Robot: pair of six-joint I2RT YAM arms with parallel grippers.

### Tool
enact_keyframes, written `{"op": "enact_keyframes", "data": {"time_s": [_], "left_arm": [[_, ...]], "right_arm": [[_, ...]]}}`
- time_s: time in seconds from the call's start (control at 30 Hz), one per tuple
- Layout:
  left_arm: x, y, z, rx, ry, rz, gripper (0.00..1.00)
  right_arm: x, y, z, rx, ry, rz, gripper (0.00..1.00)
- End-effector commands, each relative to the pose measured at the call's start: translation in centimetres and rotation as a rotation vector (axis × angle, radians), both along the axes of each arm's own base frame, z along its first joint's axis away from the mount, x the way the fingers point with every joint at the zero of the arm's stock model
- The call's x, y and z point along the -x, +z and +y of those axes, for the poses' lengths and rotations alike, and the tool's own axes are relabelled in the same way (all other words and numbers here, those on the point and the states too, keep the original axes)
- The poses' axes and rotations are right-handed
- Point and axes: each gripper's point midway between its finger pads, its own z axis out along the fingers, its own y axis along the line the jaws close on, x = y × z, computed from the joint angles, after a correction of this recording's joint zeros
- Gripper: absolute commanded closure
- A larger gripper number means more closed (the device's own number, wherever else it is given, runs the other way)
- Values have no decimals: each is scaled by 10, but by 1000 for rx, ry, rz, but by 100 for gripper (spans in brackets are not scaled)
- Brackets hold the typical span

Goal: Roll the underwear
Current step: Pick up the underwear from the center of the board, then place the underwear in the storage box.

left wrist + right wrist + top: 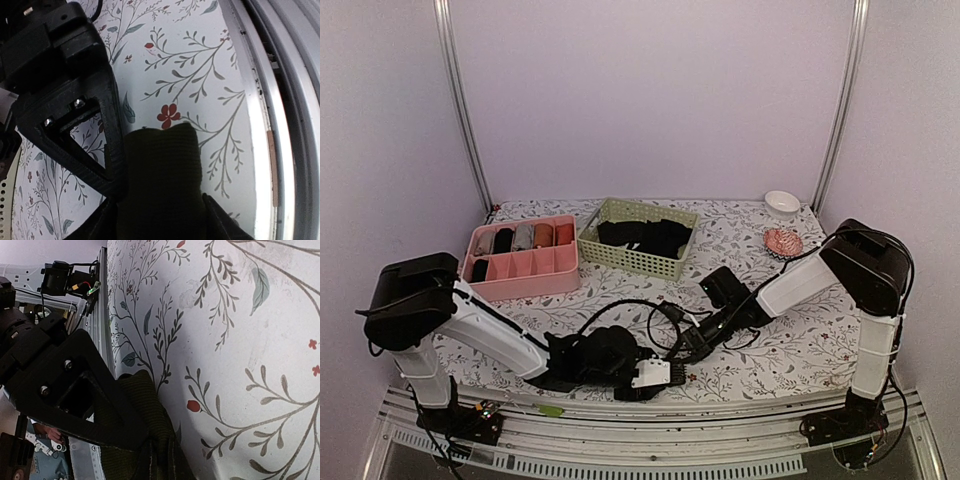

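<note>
Underwear (160, 180) (dark cloth) between left fingers (107, 150)

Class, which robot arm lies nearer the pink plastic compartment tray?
Left. The left arm runs just in front of the pink plastic compartment tray; the right arm stands well off to its right.

Matt, dark, ribbed knit cloth: the underwear (161, 175), lower centre, on the bench's (200, 60) smooth floral-printed covering.

underwear (160, 180) on table (200, 60), seemingly near front edge
</note>
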Motion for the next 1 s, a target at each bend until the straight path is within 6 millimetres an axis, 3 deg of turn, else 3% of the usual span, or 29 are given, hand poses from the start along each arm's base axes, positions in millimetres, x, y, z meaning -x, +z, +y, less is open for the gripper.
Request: {"op": "enact_keyframes", "data": {"time_s": [0.0,0.2,0.37,0.47,0.63,0.8,0.97], "left_arm": [[-1,-24,11,-96,17,2,53],[11,-27,20,-132,-1,77,75],[19,-26,30,-138,-7,140,91],[15,-15,36,-99,21,185,97],[-5,16,43,-4,102,251,100],[-39,58,53,136,235,281,100],[-84,109,80,313,427,323,100]], "right_arm": [[10,-53,-28,219,-39,24,100],[0,-35,-23,174,-55,-11,100],[-33,9,-22,76,-136,-87,73],[-56,42,-26,13,-197,-154,60],[-87,88,-38,-54,-301,-271,36],[-100,124,-47,-113,-363,-356,8],[-103,143,-51,-140,-381,-400,1]]}}
